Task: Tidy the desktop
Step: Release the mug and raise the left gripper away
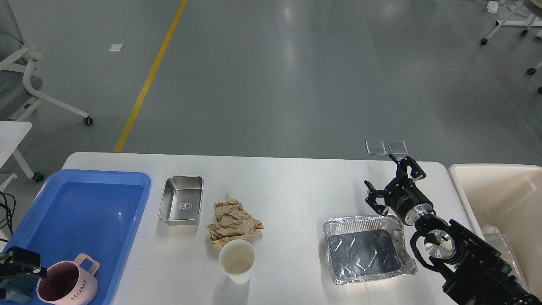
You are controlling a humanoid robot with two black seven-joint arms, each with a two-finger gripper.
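Currently right gripper (391,181) hovers wide open and empty above the desktop (296,178), foil tray (366,249) just below-left of it and cream bin (499,190) to its right; likely next: descend, pinch the tray rim; left gripper state unclear.

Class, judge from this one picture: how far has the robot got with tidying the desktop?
Looks done: a pink mug sits in the blue tray. In hand: nothing; the right gripper hovers open and empty just beyond the foil tray. Left on the desktop: the foil tray, crumpled brown paper, a paper cup and a steel tin.
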